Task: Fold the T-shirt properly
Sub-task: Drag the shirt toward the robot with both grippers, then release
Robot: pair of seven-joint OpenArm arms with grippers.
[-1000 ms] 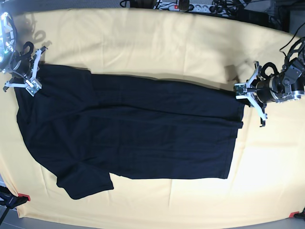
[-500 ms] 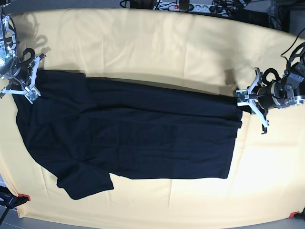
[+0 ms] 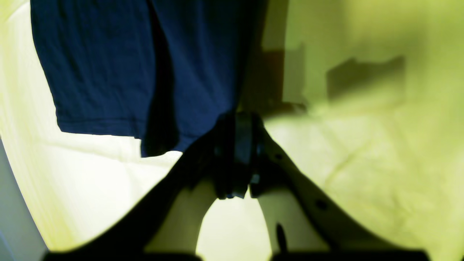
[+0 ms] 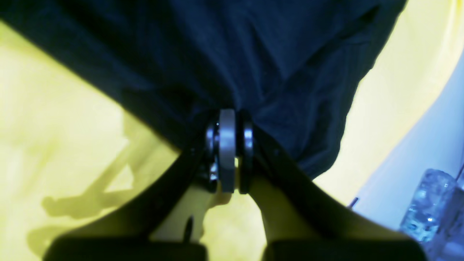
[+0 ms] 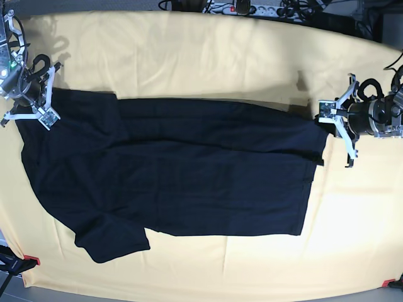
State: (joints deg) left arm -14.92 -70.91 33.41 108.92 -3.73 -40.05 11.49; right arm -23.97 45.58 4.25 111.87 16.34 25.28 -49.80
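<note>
Yellow cloth point(image 5: 201, 56) underneath: keep left gripper point(image 5: 327, 113) and right gripper point(image 5: 39, 114) clamped on the T-shirt point(image 5: 176, 176), pulling its edge evenly taut.

I see the table covered by a yellow cloth point(image 5: 208, 56) with soft wrinkles. Behind its far edge lie a power strip point(image 5: 238, 8) and dark cables point(image 5: 296, 9). Two red clamps point(image 5: 32, 260) hold the near corners. Light is bright and casts shadows.
</note>
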